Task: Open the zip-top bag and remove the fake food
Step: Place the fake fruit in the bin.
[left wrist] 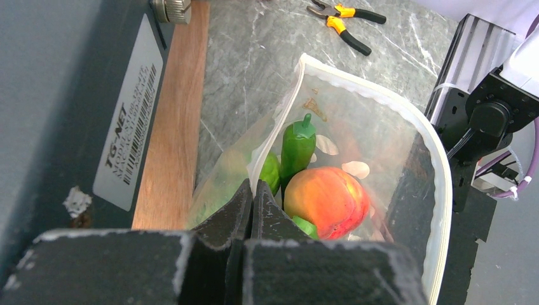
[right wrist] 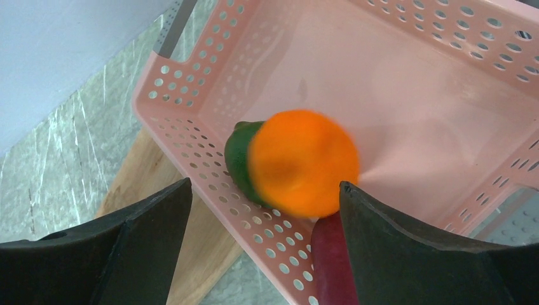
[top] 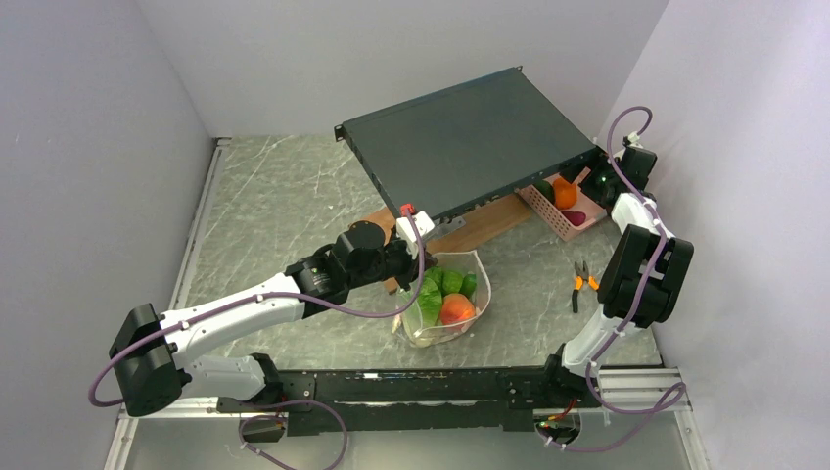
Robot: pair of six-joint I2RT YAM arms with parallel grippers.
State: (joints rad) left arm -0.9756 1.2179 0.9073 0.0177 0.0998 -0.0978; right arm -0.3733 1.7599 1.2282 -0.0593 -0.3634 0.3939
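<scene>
Left pincer (left wrist: 252, 196) is fully closed, pinching the far rim of the zip-top bag (left wrist: 381, 95). The bag sits on the bench (top: 284, 196) mid-workspace, just my side of the wooden board (top: 489, 223), with its mouth gaping open. Fake food inside the bag: an orange-red fruit (left wrist: 327, 200), a green pepper (left wrist: 297, 147) standing stem-up against it, and more green bits underneath that I can't resolve. Right pincer (right wrist: 265, 190) is spread wide and hanging over the pink basket (right wrist: 191, 121) at the far right. An orange piece (right wrist: 302, 162) sits between the fingers, motion-blurred. There's a clear gap to one finger and it's close to the other, so I can't tell if it's touching. In the basket, a green piece (right wrist: 236, 159) is right behind the orange one and a dark red piece (right wrist: 330, 260) is partly hidden by my finger. The basket's left side is by the board. A dark flat unit (top: 460, 147) lies tilted with its near edge raised above the same board. Pliers (top: 584, 281) are on the bench between bag and right arm, well clear of both.
</scene>
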